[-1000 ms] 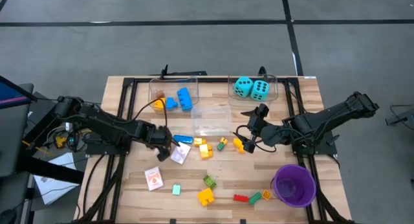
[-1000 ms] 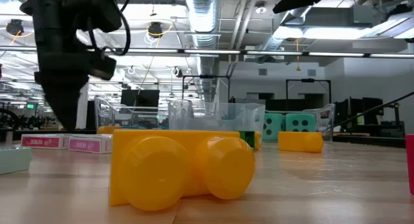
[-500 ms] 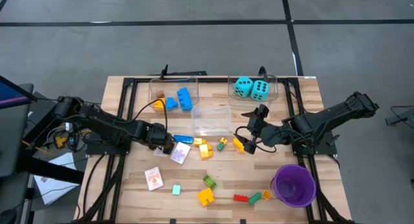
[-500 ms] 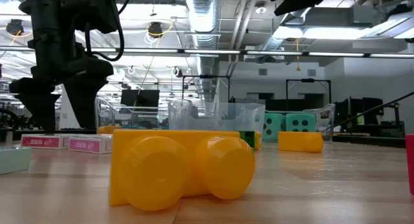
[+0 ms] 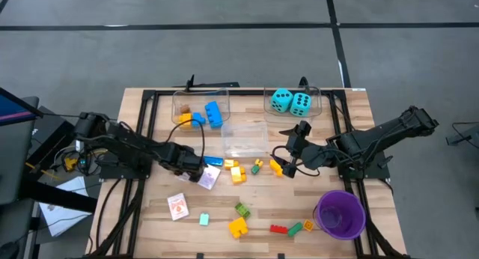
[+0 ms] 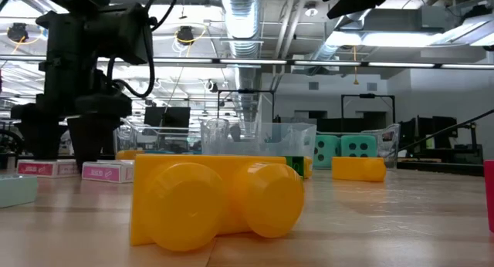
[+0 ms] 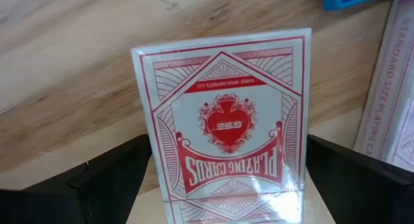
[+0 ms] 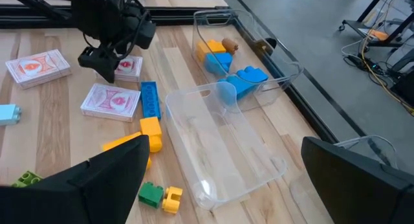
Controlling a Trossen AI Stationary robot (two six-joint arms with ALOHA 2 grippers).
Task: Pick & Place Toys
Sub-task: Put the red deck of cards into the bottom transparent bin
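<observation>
A red-and-white card pack [image 7: 223,130] lies flat on the wooden table. My left gripper [image 5: 193,169] points down over it, open, one finger on each long side of the pack; I see no touch. In the low view its fingertips [image 6: 96,143] hang just above the table. A second pack [image 5: 210,177] lies beside it and a third [image 5: 177,206] nearer the front edge. Loose bricks include a yellow one [image 5: 238,227], a green one [image 5: 242,209] and a blue one [image 5: 212,161]. My right gripper [image 5: 287,150] waits open, raised at the middle right.
Three clear bins stand at the back: the left [image 5: 200,109] with blue and yellow bricks, the right [image 5: 293,102] with two turquoise dice, and an empty one [image 5: 245,138] in the middle. A purple cup [image 5: 340,212] stands at the front right.
My left gripper has sunk toward the table and rolled about its downward-pointing line, so its fingers now stand on either side of the card pack. The pack has moved slightly.
</observation>
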